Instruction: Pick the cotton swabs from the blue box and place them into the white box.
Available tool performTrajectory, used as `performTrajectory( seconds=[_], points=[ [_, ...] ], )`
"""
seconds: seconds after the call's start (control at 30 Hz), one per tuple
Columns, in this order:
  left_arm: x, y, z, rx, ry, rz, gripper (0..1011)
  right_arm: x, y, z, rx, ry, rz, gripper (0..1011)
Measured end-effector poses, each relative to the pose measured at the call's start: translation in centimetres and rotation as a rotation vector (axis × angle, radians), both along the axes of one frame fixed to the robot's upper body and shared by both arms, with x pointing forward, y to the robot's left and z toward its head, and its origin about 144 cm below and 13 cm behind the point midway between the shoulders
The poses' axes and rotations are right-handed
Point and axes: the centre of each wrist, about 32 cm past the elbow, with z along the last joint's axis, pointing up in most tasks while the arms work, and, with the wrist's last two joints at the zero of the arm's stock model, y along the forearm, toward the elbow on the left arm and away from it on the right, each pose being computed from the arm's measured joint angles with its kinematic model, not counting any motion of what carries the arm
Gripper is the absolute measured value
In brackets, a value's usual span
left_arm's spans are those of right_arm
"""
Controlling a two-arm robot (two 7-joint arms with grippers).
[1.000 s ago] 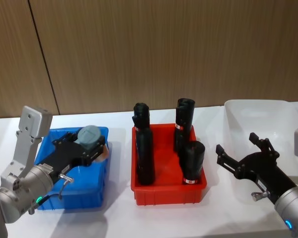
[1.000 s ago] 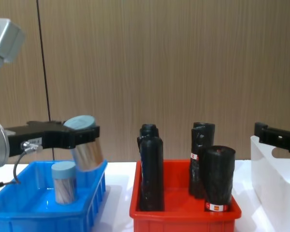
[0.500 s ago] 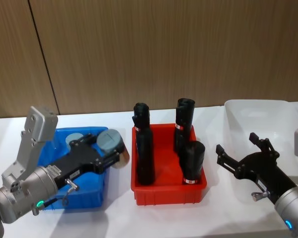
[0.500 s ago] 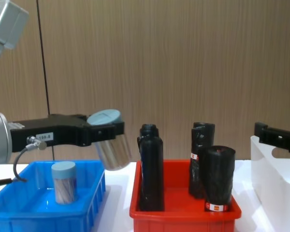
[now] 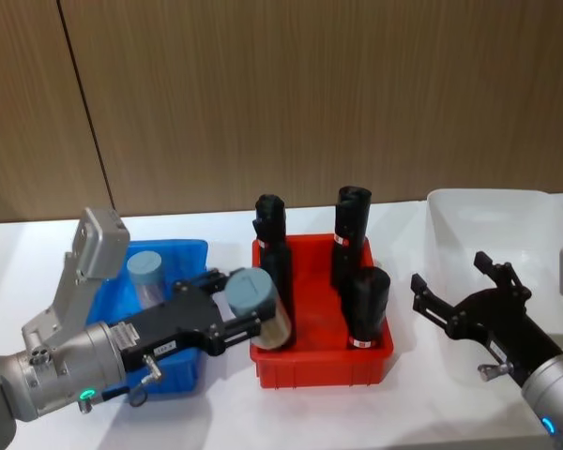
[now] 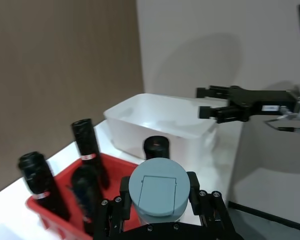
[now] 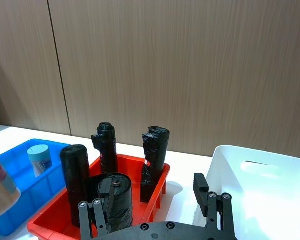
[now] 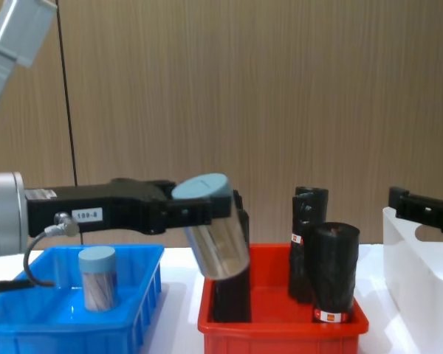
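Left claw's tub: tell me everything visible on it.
The tub is a small clear cylinder packed with thin sticks, capped by a flat pale blue-grey round lid with a square outline on top. The left claw clamps it near the lid, and it hangs tilted in the air over the left edge of the red bin. Contact with the black roll behind cannot be told.

Cotton swabs tub (image 5: 256,302) aloft, second tub (image 5: 145,275) boxed
First tilts just right of blue box (image 5: 192,253); second upright inside; white box (image 5: 443,220) far right.
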Motion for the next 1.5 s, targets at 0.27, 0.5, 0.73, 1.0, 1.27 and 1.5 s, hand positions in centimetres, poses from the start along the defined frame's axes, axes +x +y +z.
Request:
performTrajectory(
  seconds=[0.27,0.5,0.73,1.0,1.27,1.5],
  points=[
    [0.7,-0.2,0.1,0.006,0.026,-0.114,664,0.0,0.0,0.0,0.000,0.000,0.000,1002],
    [1.2,-0.3,0.1,0.008,0.043,-0.156,664,0.0,0.0,0.0,0.000,0.000,0.000,1002],
    [1.5,-0.3,0.2,0.008,0.055,-0.179,664,0.0,0.0,0.0,0.000,0.000,0.000,1002],
    [1.7,-0.4,0.2,0.008,0.060,-0.194,664,0.0,-0.1,0.0,0.000,0.001,0.011,1002],
    [1.8,-0.4,0.3,0.007,0.063,-0.201,664,0.2,-0.6,0.3,0.000,0.009,0.064,1002],
    [1.8,-0.4,0.3,0.007,0.065,-0.205,664,0.5,-1.3,0.8,-0.007,0.025,0.141,1002]
  ],
)
